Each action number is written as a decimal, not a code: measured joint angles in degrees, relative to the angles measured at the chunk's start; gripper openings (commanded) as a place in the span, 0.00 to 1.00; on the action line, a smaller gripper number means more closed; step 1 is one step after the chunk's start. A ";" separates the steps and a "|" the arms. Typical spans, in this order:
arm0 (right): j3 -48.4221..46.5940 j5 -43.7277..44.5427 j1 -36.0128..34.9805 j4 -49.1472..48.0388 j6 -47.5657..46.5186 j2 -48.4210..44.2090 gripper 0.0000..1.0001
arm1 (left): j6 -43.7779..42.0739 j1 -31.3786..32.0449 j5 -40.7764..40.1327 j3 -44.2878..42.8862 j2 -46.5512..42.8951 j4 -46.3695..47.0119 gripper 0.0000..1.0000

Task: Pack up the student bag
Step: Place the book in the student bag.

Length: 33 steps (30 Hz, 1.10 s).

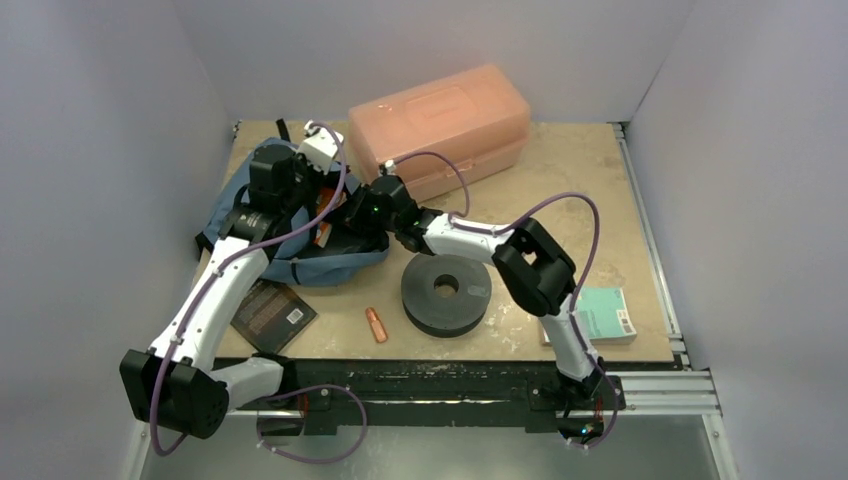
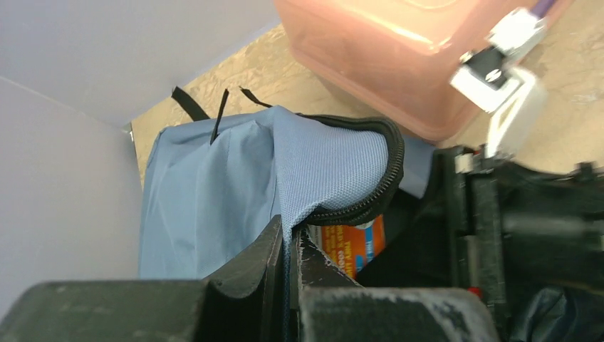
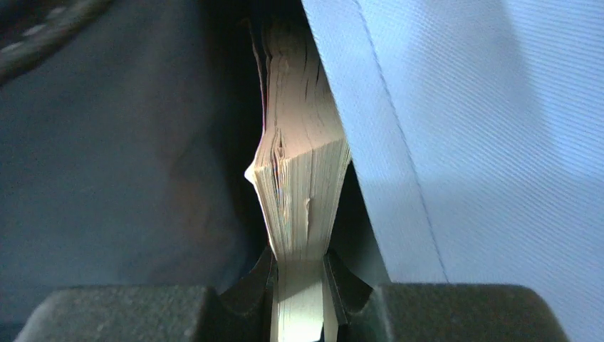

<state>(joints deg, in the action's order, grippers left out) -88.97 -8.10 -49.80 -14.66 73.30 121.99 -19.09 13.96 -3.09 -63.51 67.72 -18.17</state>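
Observation:
The slate-blue student bag (image 1: 268, 215) lies at the table's back left with its zippered mouth facing right. My left gripper (image 2: 294, 246) is shut on the bag's upper flap (image 2: 320, 167) and holds the mouth open. My right gripper (image 3: 299, 274) is shut on a book (image 3: 299, 192), gripping its page edge, and reaches into the bag's mouth (image 1: 345, 222). The book's orange cover (image 2: 352, 242) shows inside the opening in the left wrist view. The bag's blue fabric (image 3: 484, 142) lies to the right of the book in the right wrist view, with dark lining to the left.
A salmon-pink plastic box (image 1: 440, 125) stands behind the bag. A black disc with a centre hole (image 1: 446, 292) lies mid-table. A dark book (image 1: 272, 315) lies at the front left, a small orange object (image 1: 376, 324) beside it, a teal book (image 1: 605, 315) at the front right.

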 measured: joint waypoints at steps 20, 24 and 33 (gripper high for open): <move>-14.62 13.44 -4.70 -3.85 0.33 12.81 0.22 | -2.64 -0.55 10.73 1.75 -2.99 0.09 0.00; -16.11 16.65 -5.62 -2.86 0.85 13.92 0.49 | -2.99 -0.57 10.97 2.03 -3.30 0.09 0.00; -12.68 15.23 -5.84 -7.04 0.15 11.43 0.76 | -2.97 -1.49 8.39 2.03 -3.23 1.55 0.00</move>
<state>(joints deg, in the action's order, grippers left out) -101.65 7.14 -55.64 -21.69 73.45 133.43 -22.06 12.47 5.30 -61.47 64.49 -16.62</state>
